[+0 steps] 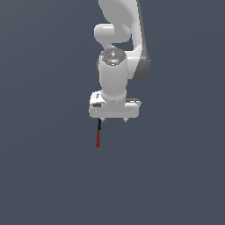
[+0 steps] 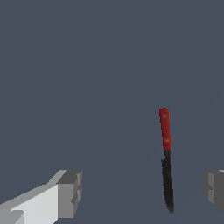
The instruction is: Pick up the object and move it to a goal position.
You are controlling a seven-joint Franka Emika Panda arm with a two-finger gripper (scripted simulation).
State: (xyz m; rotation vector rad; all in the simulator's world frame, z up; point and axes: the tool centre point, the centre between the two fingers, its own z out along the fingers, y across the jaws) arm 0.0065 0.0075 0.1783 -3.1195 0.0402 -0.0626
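Wide-open, empty gripper [image 2: 142, 192], one fingertip [image 2: 214, 188] cropped; red-and-black stick [image 2: 166, 157] between, seemingly untouched.

The stick [image 2: 165, 131] is red along one part, black along the rest; the hand [image 1: 113, 118] is white, its fingertips [image 2: 70, 194] grey; the arm [image 1: 115, 66] white and grey; the background plain slate blue-grey.

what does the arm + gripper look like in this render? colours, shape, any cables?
Glossy white rounded arm with a grey side panel and a grey joint cap carrying small red marks. The gripper has a boxy white body; its fingers are white with blocky grey pads. No cables visible.
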